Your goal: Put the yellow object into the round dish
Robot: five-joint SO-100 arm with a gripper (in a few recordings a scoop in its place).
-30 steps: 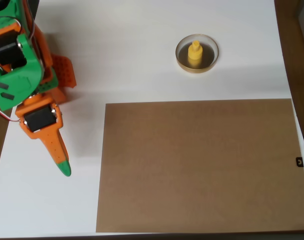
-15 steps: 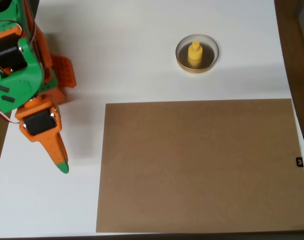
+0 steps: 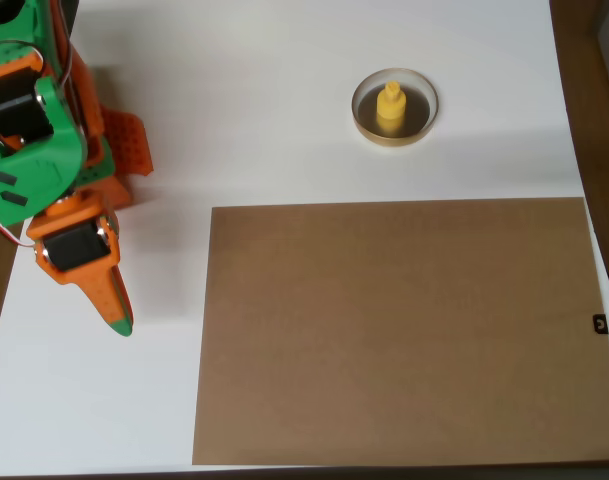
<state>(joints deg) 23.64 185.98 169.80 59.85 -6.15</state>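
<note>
1. The yellow object (image 3: 389,108) stands upright inside the round dish (image 3: 363,120), so placement looks complete.
2. The gripper (image 3: 118,322) sits well apart at the overhead view's left, fingers pressed together, holding nothing.
3. I'd guess nothing remains but parking the arm.

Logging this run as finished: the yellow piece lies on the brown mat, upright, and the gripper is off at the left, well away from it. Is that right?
Not quite. In the overhead view the yellow piece stands upright inside the round dish on the white table, not on the brown mat. The rest holds: the gripper is off at the left, well away from it.
</note>
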